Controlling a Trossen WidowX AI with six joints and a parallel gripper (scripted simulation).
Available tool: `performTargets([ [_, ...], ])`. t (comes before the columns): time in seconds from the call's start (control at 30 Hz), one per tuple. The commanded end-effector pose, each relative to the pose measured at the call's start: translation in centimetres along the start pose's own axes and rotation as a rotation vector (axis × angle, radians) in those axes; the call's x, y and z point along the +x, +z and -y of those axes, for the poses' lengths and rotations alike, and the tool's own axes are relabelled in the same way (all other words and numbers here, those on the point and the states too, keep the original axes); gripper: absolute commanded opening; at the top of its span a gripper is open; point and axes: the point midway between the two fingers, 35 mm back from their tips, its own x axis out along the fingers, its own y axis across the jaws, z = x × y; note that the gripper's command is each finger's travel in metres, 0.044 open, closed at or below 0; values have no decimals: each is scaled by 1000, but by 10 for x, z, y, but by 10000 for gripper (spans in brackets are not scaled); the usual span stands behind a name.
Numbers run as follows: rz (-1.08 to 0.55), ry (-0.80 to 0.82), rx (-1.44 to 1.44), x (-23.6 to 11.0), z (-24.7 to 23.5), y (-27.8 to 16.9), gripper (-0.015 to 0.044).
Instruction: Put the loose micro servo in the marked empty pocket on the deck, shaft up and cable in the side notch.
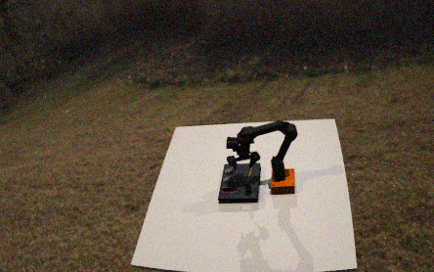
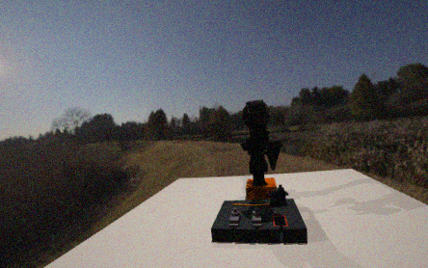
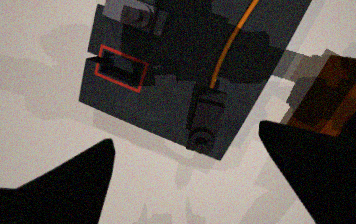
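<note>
I judge the task barely begun: nothing is grasped or placed yet. On the white desk (image 1: 313, 147) lies the dark deck (image 3: 165, 107). My end effector (image 3: 185, 185) hangs above it, fingers wide apart and empty. The loose micro servo (image 3: 205, 120) lies near the deck's edge, orange cable (image 3: 230, 45) trailing. The red-marked pocket (image 3: 121, 68) looks vacant.

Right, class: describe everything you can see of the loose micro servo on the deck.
The micro servo is a small dark grey block lying loose on the dark deck, near the edge closest to the arm's orange base. An orange cable runs from it across the deck. It lies apart from the red-marked pocket. The open pincer hovers above without touching it.
</note>
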Motion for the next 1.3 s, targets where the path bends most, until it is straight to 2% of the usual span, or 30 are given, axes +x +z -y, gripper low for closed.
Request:
performTargets([
  [0.0,-3,-95,119,24,5,-12,440],
  [0.23,29,-216,273,52,16,-28,440],
  [0.47,31,-219,276,54,16,-27,440],
  [0.7,31,-219,276,78,22,-27,440],
  [1.27,31,-219,276,97,26,-26,440],
])
